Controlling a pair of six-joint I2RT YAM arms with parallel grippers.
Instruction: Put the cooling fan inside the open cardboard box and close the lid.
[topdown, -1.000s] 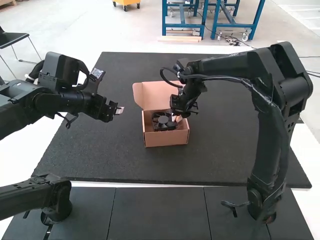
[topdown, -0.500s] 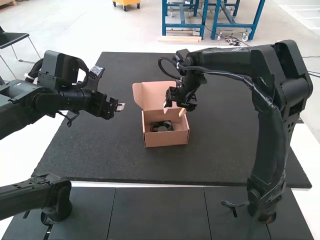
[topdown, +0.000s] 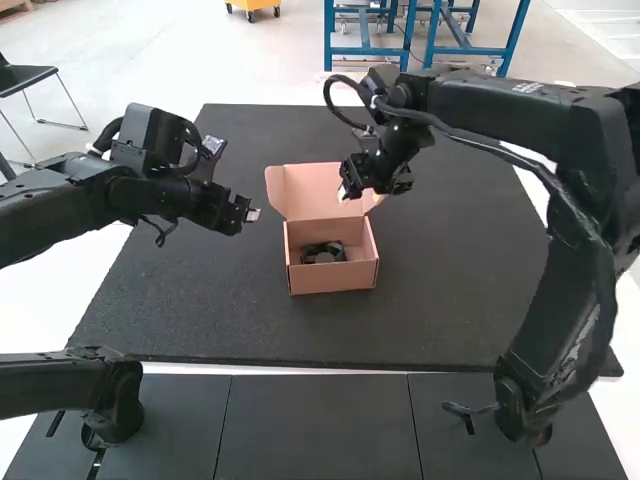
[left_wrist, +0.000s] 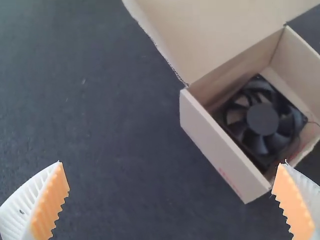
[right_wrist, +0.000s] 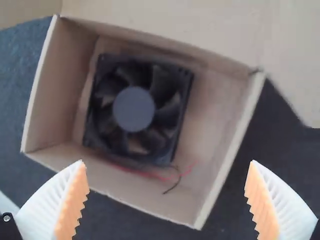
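The right gripper (topdown: 366, 182) has lifted out of the cardboard box (topdown: 331, 277) to its 1 o'clock, fingers spread and empty. The cooling fan (topdown: 321, 252) lies flat inside, half hidden by the front wall. At 9 o'clock the left gripper (topdown: 246, 212) hovers, fingers apart, over the black rubber mat (topdown: 190, 290).

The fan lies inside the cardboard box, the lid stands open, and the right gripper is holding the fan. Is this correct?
Not quite. The right gripper is not holding the fan: in the right wrist view its fingers are open above the cardboard box, clear of the fan. The rest is right.
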